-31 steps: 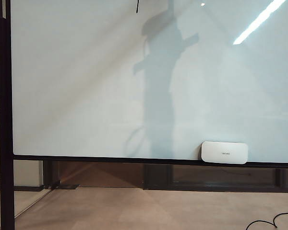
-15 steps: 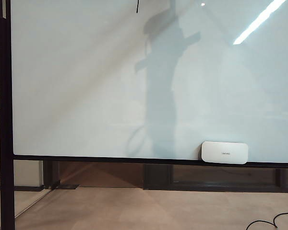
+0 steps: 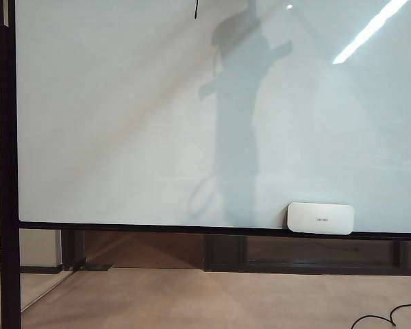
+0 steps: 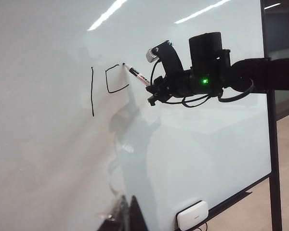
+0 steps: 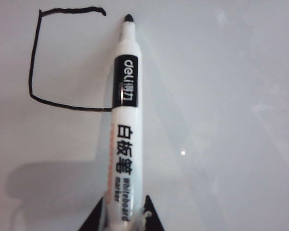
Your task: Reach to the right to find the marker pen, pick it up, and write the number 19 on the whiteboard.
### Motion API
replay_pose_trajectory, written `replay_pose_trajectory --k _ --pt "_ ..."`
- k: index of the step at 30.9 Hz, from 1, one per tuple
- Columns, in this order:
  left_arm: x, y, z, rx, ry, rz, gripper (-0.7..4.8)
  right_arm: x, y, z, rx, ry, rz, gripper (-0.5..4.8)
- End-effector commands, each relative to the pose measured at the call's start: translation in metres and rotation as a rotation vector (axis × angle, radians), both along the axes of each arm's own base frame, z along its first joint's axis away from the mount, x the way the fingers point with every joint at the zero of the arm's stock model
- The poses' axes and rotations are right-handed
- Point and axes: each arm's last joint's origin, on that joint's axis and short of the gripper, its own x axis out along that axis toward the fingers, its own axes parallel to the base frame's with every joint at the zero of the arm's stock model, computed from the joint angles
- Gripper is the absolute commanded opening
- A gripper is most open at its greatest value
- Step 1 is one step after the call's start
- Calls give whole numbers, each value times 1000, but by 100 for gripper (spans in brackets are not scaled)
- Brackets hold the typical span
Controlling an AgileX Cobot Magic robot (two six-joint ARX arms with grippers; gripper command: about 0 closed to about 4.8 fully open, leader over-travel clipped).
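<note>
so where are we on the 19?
Done: the 1 is drawn on the whiteboard.
In hand: the right end effector grips the marker, tip at the board, beside an open, unfinished loop of the 9.
Left: closing the loop and adding the tail. The left end effector isn't in view.

Bare whiteboard (image 4: 192, 144) below the right end effector (image 4: 151, 91); lone obstacle, eraser (image 4: 192, 215) on the bottom ledge.
</note>
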Motion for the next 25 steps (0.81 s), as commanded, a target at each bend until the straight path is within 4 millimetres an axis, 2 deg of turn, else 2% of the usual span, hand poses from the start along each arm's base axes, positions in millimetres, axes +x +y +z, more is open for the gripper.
replay_pose_trajectory --k 1,7,15,25 --pt "-1 0 2 -2 -12 -5 -5 4 2 -2 2 -5 3 -3" --pt "-1 0 2 -1 -8 -4 -5 9 2 -12 -6 40 -51 -3" --pt "-1 0 2 1 -10 -4 -5 9 2 -28 -29 189 -74 -3" --pt "-1 0 2 1 -10 -4 -5 20 6 -56 -60 331 -82 -3"
